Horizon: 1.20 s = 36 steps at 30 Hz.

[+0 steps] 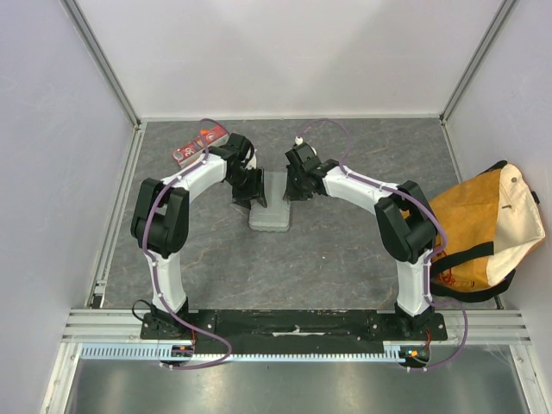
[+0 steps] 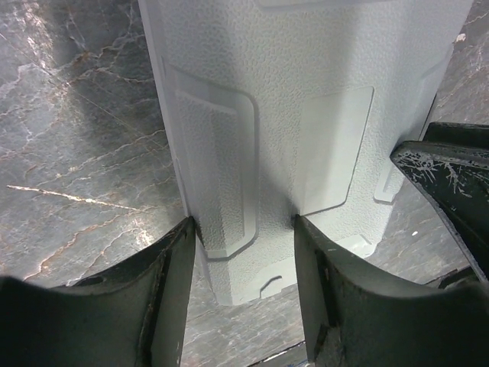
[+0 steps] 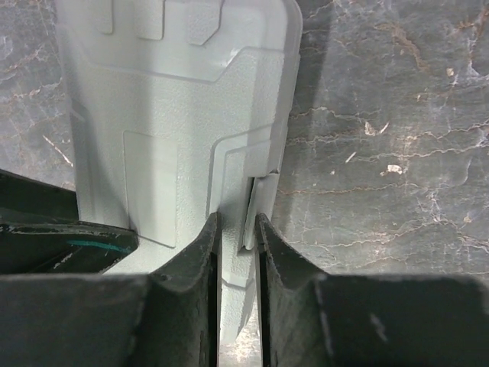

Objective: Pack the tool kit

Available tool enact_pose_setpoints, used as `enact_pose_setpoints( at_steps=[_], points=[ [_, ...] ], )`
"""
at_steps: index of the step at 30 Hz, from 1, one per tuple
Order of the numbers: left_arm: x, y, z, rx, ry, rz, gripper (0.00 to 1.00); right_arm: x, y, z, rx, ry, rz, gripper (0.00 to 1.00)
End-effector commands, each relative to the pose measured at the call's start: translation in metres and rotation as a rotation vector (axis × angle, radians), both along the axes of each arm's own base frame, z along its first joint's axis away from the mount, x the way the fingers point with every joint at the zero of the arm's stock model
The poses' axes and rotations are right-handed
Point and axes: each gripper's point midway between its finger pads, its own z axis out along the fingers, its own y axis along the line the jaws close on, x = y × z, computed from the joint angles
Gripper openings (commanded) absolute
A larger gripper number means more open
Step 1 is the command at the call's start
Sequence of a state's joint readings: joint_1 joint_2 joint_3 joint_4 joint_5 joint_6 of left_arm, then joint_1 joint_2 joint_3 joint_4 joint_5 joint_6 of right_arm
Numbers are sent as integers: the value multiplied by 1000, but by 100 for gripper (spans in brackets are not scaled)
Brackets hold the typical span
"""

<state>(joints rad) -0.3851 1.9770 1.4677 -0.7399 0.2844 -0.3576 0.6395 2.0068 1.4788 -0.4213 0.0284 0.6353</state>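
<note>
Edgewise, case (image 3: pixel 176 115) inside left end effector (image 3: pixel 237 222).

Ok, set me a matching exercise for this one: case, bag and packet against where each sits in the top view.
Things:
1. case
2. bag
3. packet

Places:
A. right side
B. far left
C. middle

Pairs: 1-C, 2-A, 3-B

Counting now: one grey case (image 1: pixel 270 216) mid-worktop, one tan bag (image 1: pixel 483 226) at the right edge, one visible red packet (image 1: pixel 197 145) far-left corner, and two grippers, left gripper (image 1: pixel 250 197), right gripper (image 1: pixel 295 188).
</note>
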Motion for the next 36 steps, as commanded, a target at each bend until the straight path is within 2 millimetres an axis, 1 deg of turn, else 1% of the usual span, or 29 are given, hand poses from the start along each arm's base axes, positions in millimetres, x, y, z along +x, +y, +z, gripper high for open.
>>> enact_pose_setpoints(
  at_steps=[1, 3, 6, 9, 10, 14, 16, 19, 21, 22, 24, 25, 26, 27, 29, 30, 31, 33, 36],
  points=[
    [-29, -7, -37, 6, 142, -63, 54, -41, -3, -64, -96, 182, 76, 19],
    [-30, -11, -37, -20, 151, -67, 53, -44, -1, -69, -100, 192, 82, 16],
    [-30, -14, -37, -34, 156, -66, 52, -45, 0, -71, -102, 195, 84, 12],
    [-27, -14, -35, -32, 149, -58, 52, -39, 0, -63, -105, 168, 73, 12],
    [-26, -14, -34, -32, 142, -56, 52, -34, -3, -60, -125, 151, 58, 12],
    [-15, -23, -22, -70, 112, -53, 52, -9, -10, -30, -167, 48, 17, 17],
    [-12, -34, -18, -128, 116, -55, 52, 4, -16, -17, -179, 9, -3, 20],
    [-10, -59, -7, -264, 128, -62, 53, 22, -26, -5, -190, -30, -30, 24],
    [-7, -71, -2, -329, 129, -66, 53, 33, -34, 2, -189, -48, -45, 25],
    [-3, -73, -2, -331, 126, -58, 53, 38, -37, 6, -189, -59, -53, 26],
    [7, -71, 1, -310, 93, -43, 54, 48, -45, 23, -198, -105, -74, 29],
    [13, -68, 4, -289, 63, -32, 56, 52, -48, 32, -202, -128, -84, 31],
    [20, -64, 6, -267, 37, -17, 60, 56, -53, 45, -205, -157, -106, 33],
    [28, -60, 16, -255, -5, 1, 65, 60, -59, 58, -207, -184, -138, 35],
    [43, -48, 38, -219, -101, 55, 80, 66, -73, 86, -226, -237, -191, 42],
    [50, -43, 53, -207, -163, 74, 85, 67, -80, 98, -233, -256, -213, 46],
    [56, -37, 69, -190, -218, 94, 87, 67, -88, 113, -235, -282, -233, 48],
    [62, -24, 99, -162, -317, 120, 90, 65, -107, 138, -233, -324, -277, 57],
    [56, -4, 136, -109, -433, 130, 91, 54, -130, 170, -232, -385, -321, 68]
  ],
)
